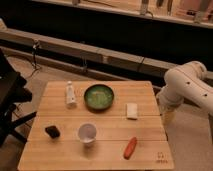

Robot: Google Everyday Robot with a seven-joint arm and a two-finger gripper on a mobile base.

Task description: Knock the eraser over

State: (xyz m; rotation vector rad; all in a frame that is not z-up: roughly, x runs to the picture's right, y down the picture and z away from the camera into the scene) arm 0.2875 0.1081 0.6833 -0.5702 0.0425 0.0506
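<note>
Sitting on the bench (pixel 60 155), the green bowl (pixel 99 96) showed only its own inside, as did the clear cup (pixel 87 133) before it. The white eraser (pixel 132 110) stood right of the bowl, apart. A white bottle (pixel 70 93), black lump (pixel 52 131) and orange stick (pixel 130 147) were spread around. The arm (pixel 187 87) hung at right; its tool was in view, but I cannot tell its state.

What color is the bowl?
Green; the camera view shows the bowl best. The gripper is in sight with the arm, at right.
</note>
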